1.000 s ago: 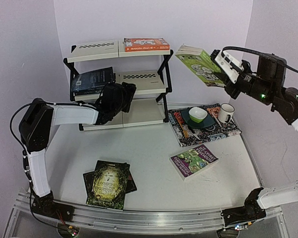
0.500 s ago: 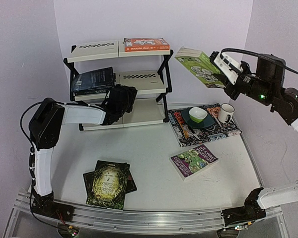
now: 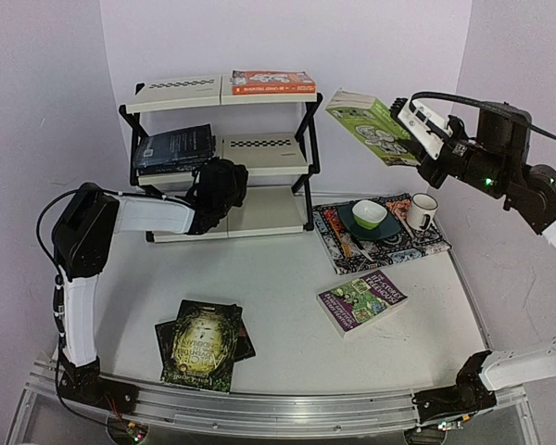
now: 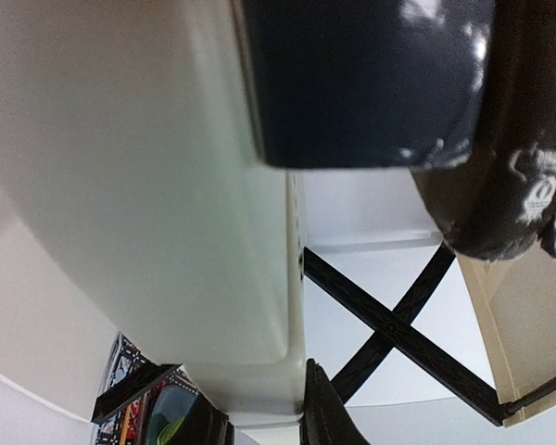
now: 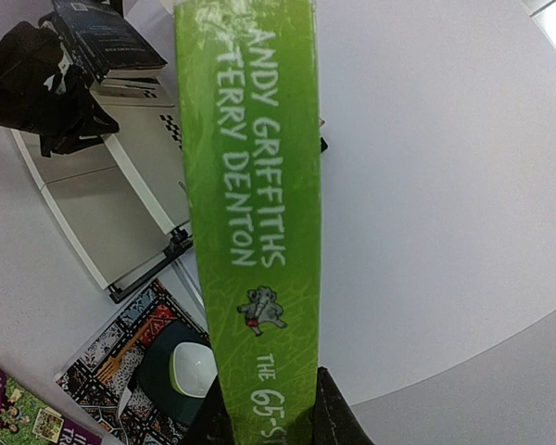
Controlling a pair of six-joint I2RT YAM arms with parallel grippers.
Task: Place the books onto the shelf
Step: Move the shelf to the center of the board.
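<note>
My right gripper (image 5: 269,413), raised high to the right of the shelf (image 3: 181,95), pinches a bright green book (image 5: 250,185) between both fingers. The spine, reading Andy Griffiths and Terry Denton, faces the wrist camera. The book tilts in the air with its far end toward the rack's top tier, apart from it.

My left gripper (image 3: 230,176) hangs in front of the shelf's middle tier, just beside a dark blue book (image 3: 173,146) that tops a small pile on the left half of that tier. The fingers stand a narrow gap apart at the bottom of the wrist view, and I cannot tell whether they grip anything.

An orange book (image 3: 273,83) lies flat on the right half of the top tier. On the table (image 3: 278,269), a purple book (image 3: 361,301) lies face up toward the right, just in front of a patterned mat (image 3: 412,246). The mat carries a green bowl (image 3: 369,213) on a dark plate (image 3: 389,230), with a white mug (image 3: 422,211) at its far right corner. Dark green-gold books (image 3: 202,345), loosely stacked, rest near the front left, well apart from the shelf.
</note>
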